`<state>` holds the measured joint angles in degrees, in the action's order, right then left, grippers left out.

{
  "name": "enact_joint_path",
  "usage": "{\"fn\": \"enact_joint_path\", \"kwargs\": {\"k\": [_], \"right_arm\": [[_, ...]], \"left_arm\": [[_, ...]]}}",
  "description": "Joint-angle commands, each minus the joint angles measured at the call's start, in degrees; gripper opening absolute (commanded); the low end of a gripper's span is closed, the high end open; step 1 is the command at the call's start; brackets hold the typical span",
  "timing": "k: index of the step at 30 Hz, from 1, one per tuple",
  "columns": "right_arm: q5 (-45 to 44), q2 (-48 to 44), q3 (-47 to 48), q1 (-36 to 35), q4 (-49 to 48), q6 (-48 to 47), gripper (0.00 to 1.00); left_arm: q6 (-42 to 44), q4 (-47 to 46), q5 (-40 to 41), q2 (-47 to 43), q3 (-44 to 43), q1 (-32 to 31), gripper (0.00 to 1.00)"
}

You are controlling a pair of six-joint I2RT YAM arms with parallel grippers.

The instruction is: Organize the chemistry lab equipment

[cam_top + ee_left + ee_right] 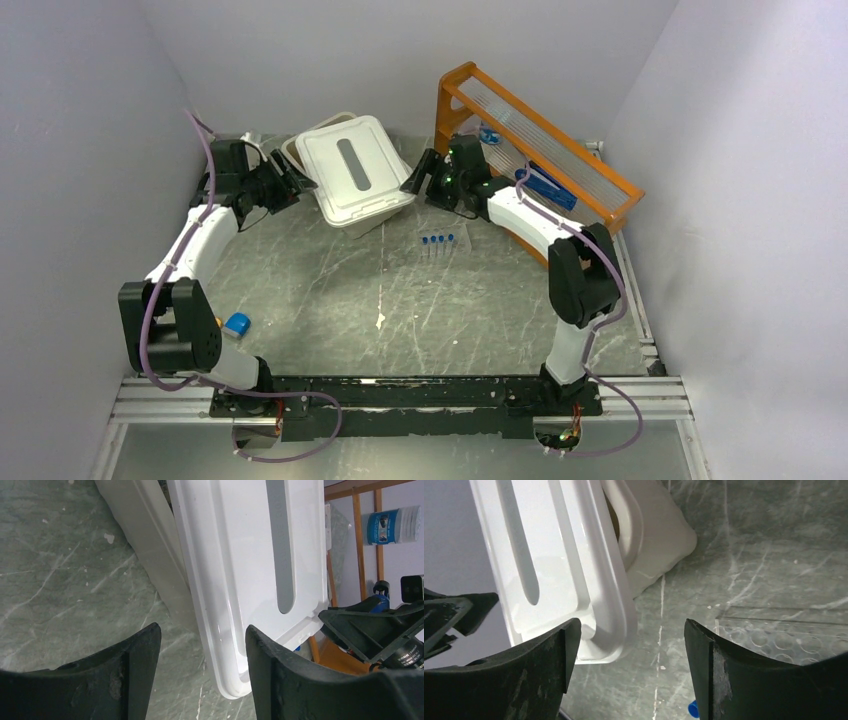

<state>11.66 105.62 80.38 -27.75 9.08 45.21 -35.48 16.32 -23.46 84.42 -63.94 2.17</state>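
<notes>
A clear tube rack (437, 243) holding several blue-capped test tubes stands on the table in front of the white bin. In the right wrist view its clear holed plate (784, 635) lies right of my fingers, with one blue cap (693, 709) at the bottom edge. My left gripper (290, 180) (202, 627) is open at the left corner of the white lid (240, 545), and that corner sits between its fingers, close to the right one. My right gripper (415, 175) (631, 621) is open at the lid's right corner (554, 555), holding nothing.
The white lid (352, 170) lies skewed on the white bin (659, 540). An orange wooden shelf rack (540, 150) stands at the back right behind the right arm. A small orange and blue block (237, 324) lies near the left arm's base.
</notes>
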Motion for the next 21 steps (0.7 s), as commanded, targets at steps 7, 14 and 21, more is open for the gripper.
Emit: {"fn": "enact_joint_path", "kwargs": {"k": [7,14,21], "right_arm": [[-15.98,-10.62,-2.06,-5.24,0.02,-10.27,0.81],[-22.77,-13.87,-5.12,-12.82,3.26,-10.17,0.67],[-24.14,-12.69,-6.72,-15.90,4.79,-9.84,0.42]], "left_arm": [[3.37,2.66,3.24,-1.34,-3.26,0.20,0.68],[4.10,2.26,1.61,-1.24,-2.86,0.20,0.63],[3.93,0.78,-1.67,0.66,-2.79,-0.04,0.63]]}}
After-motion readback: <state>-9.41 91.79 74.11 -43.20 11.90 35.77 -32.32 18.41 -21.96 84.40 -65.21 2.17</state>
